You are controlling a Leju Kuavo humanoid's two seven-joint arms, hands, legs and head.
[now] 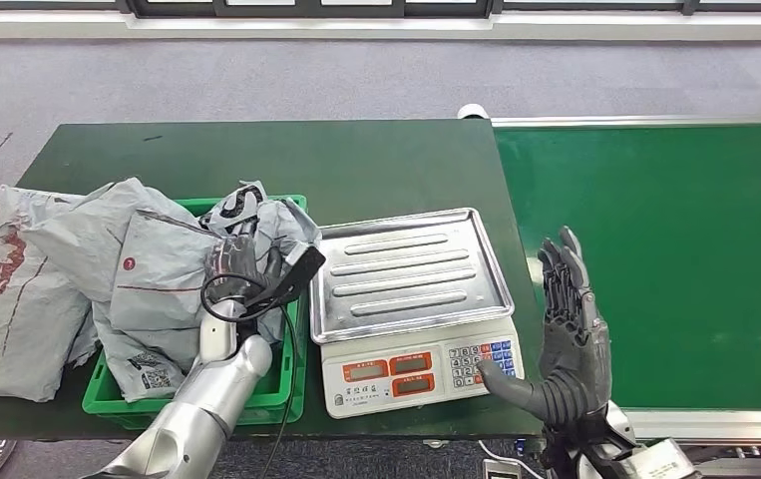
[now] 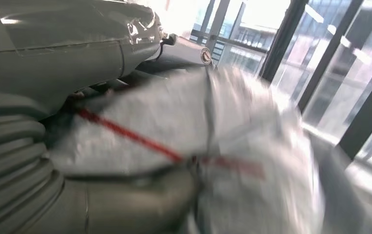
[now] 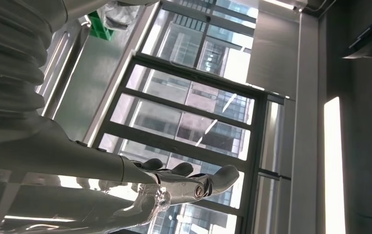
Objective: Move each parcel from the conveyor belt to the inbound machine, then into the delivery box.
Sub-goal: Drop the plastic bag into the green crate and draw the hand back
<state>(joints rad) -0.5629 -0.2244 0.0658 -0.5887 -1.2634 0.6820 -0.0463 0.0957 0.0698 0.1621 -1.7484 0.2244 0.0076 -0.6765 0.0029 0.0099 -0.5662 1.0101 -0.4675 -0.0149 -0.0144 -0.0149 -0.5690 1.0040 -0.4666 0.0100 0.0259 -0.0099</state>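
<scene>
Several grey plastic parcels [image 1: 147,274] are heaped in and over the green delivery box [image 1: 291,374] at the left of the dark table. My left hand [image 1: 241,271] is over the box among them, its thumb [image 2: 67,48] held apart from a blurred grey parcel with a red stripe [image 2: 174,126] lying just under it. The steel-trayed scale [image 1: 406,269] stands bare beside the box. My right hand [image 1: 568,329] is upright and spread between the scale and the green conveyor belt [image 1: 675,249], its thumb near the keypad, holding nothing.
A large grey parcel with red marks [image 1: 7,299] hangs over the table's left edge. The dark green table [image 1: 286,160] extends behind the box and scale. Grey carpet lies beyond.
</scene>
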